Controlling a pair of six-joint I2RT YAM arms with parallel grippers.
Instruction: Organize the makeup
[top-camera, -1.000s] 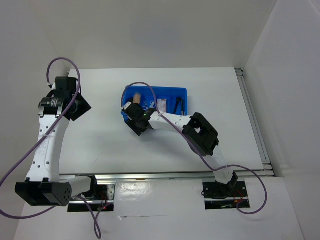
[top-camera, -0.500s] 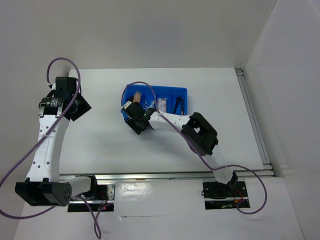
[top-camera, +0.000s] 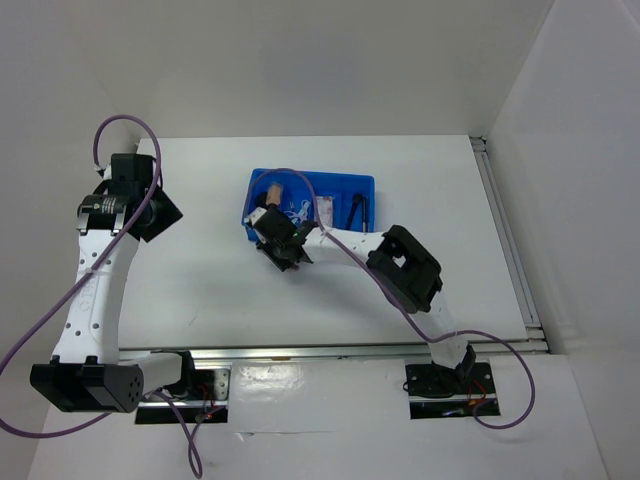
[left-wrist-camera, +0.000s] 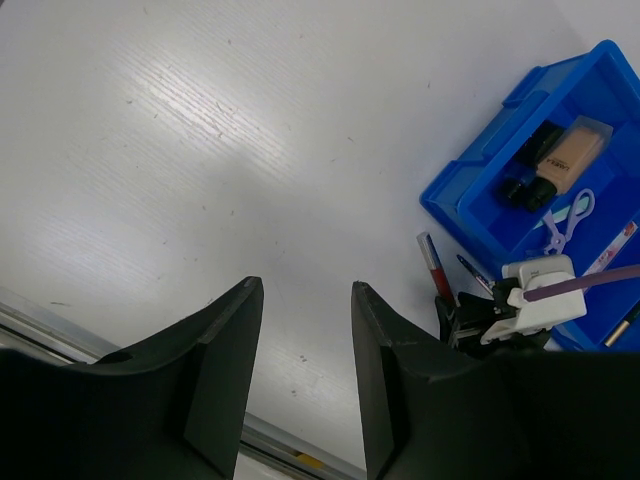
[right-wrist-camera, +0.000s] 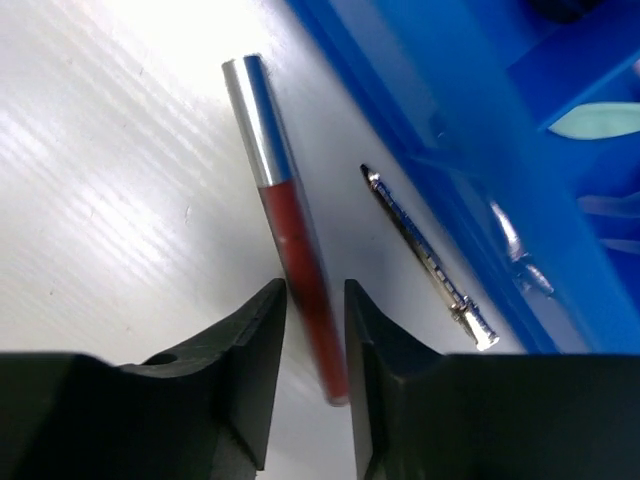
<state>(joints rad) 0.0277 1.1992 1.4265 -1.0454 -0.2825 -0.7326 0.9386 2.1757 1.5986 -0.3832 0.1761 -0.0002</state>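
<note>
A red lip-gloss tube (right-wrist-camera: 285, 215) with a silver cap lies on the white table just outside the blue tray (right-wrist-camera: 470, 130). My right gripper (right-wrist-camera: 314, 290) hangs low over it, its narrowly open jaws straddling the tube's lower end. A thin dark pencil (right-wrist-camera: 425, 255) lies between the tube and the tray wall. In the top view the right gripper (top-camera: 283, 245) is at the tray's (top-camera: 340, 182) near-left corner. The tray holds a tan foundation bottle, a pinkish packet (top-camera: 323, 210) and dark pencils (top-camera: 360, 208). My left gripper (left-wrist-camera: 305, 290) is open and empty, far left.
The left wrist view shows the tube (left-wrist-camera: 432, 265) and pencil (left-wrist-camera: 472, 272) beside the tray (left-wrist-camera: 470, 215), with a lilac plastic piece (left-wrist-camera: 560, 225) and black items (left-wrist-camera: 530, 180) inside. A metal rail (top-camera: 510, 240) runs along the table's right edge.
My right gripper has shifted a little to the right and turned slightly. The left arm has not moved.
</note>
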